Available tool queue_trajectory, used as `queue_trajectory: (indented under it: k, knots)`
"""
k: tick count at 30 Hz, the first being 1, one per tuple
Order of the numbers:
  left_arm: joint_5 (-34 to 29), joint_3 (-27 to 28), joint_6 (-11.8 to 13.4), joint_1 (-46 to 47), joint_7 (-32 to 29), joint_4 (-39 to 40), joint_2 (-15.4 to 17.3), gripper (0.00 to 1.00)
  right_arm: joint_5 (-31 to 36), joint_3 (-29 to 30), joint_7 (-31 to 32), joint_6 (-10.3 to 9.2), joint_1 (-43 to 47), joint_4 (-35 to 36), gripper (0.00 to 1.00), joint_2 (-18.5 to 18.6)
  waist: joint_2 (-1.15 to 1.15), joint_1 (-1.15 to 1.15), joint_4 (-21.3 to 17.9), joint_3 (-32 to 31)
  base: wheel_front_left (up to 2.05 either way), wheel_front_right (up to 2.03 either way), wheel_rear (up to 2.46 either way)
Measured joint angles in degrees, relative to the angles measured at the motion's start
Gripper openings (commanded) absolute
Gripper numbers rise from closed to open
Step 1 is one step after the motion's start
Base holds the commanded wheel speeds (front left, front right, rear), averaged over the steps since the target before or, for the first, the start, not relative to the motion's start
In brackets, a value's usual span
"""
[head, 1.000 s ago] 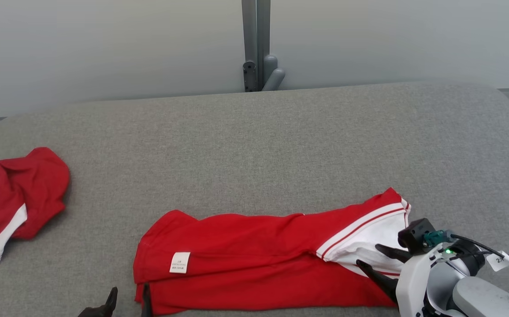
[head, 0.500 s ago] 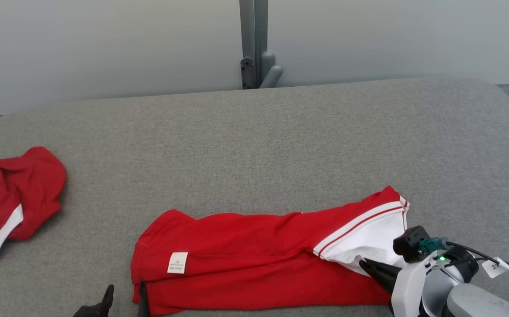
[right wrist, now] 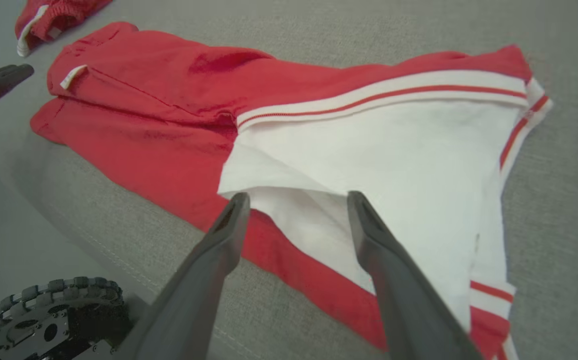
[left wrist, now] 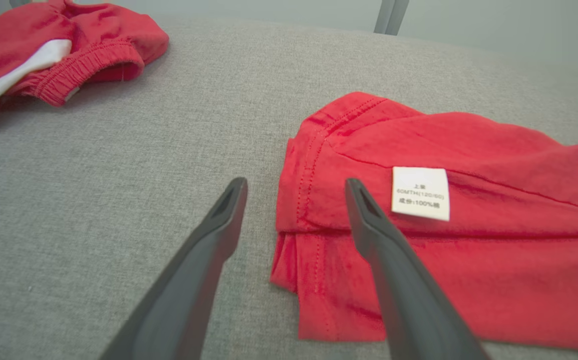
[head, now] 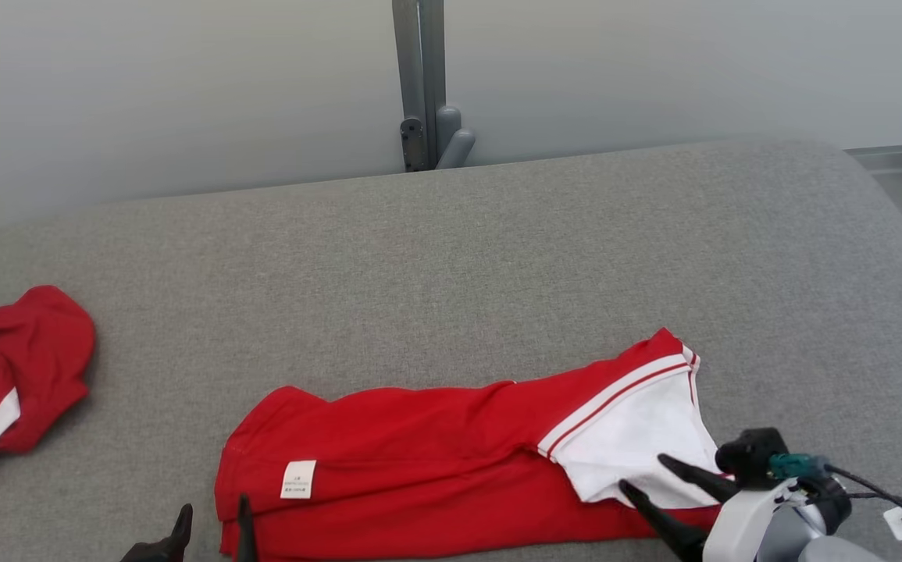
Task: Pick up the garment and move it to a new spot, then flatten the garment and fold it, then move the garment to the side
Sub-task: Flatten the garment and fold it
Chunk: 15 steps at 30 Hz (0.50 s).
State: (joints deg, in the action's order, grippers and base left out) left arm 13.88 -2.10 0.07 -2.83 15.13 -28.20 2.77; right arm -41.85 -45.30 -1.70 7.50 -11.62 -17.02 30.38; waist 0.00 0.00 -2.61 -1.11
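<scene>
You hold the spread, empty left gripper [left wrist: 295, 184] and right gripper [right wrist: 297, 196] at the shirt, with nothing pinched between their fingers.

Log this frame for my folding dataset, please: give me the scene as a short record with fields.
surface: grey padded surface
task item: red garment, doubled over lengthwise near the front edge, white label showing
white section: at its right end, red-striped trim
other item: second red-and-white garment, bunched, far left
left tool: open, straddling the garment's left edge, holding nothing
right tool: open, at the white section's lower edge, holding nothing
contact: cannot tell whether either tool touches cloth
</scene>
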Motion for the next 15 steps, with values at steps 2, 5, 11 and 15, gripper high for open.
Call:
queue_trajectory:
  k: [2,5,11,15]
  knots:
    - [-0.7,0.13,0.16,-0.08,0.0,0.22,0.02,1.0,0.38,2.65,-1.53,0.01,0.36,0.8,1.0,0.4,0.0,0.0,-0.43,-0.09,0.0,0.0,0.0]
    - [-1.01,0.32,0.31,-0.13,0.0,0.71,0.01,1.0,2.83,7.78,-4.34,-0.01,0.63,0.53,1.0,0.2,0.0,0.0,-1.12,-0.1,0.0,0.0,0.0]
    - [-1.37,0.07,0.37,-0.09,0.0,1.33,0.0,1.0,11.03,18.0,-10.11,-0.01,0.91,-3.67,1.0,-4.89,0.0,0.0,-1.17,0.39,0.0,0.0,0.0]
    - [-1.65,-0.29,0.21,-0.03,0.0,1.29,0.01,1.0,15.55,24.41,-11.61,0.0,1.16,-8.32,1.0,-8.84,0.0,0.0,-0.31,0.77,0.0,0.0,0.0]
